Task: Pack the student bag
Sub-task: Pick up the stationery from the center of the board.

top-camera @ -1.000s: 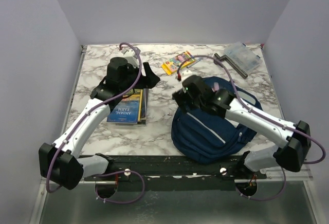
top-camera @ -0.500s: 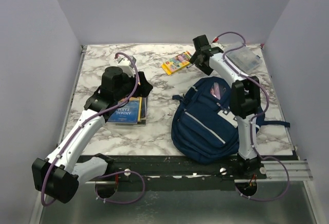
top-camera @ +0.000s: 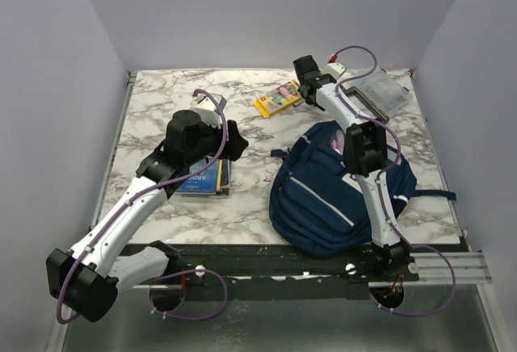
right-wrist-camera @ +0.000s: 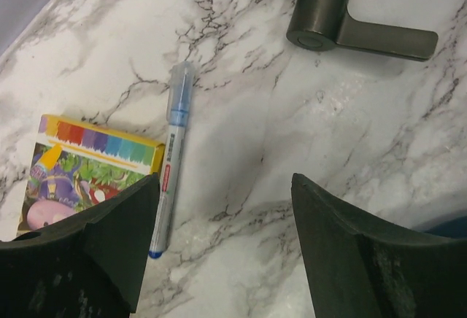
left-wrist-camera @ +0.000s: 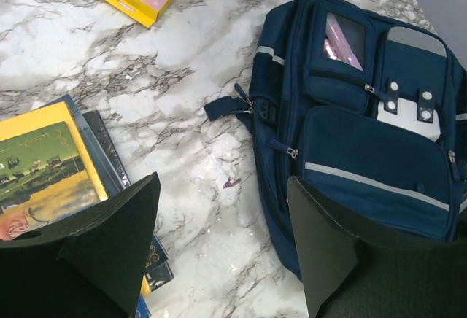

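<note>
I have the student bag [top-camera: 339, 194] lying flat on the marble table [top-camera: 161, 94], front pockets up. It is just off the right finger of my left gripper [left-wrist-camera: 220, 183]. My right gripper [right-wrist-camera: 222, 179] hangs beyond the bag's far end, apart from it. Both grippers are spread wide with nothing between their fingers. The stack of books [left-wrist-camera: 51, 179] lies partly under the left gripper's left finger. A yellow crayon box [right-wrist-camera: 80, 168] sits by the right gripper's left finger. A grey metal handle [right-wrist-camera: 350, 26] lies ahead of its right finger. A blue pen [right-wrist-camera: 171, 154] rests just beside the box, ahead of the left finger.
</note>
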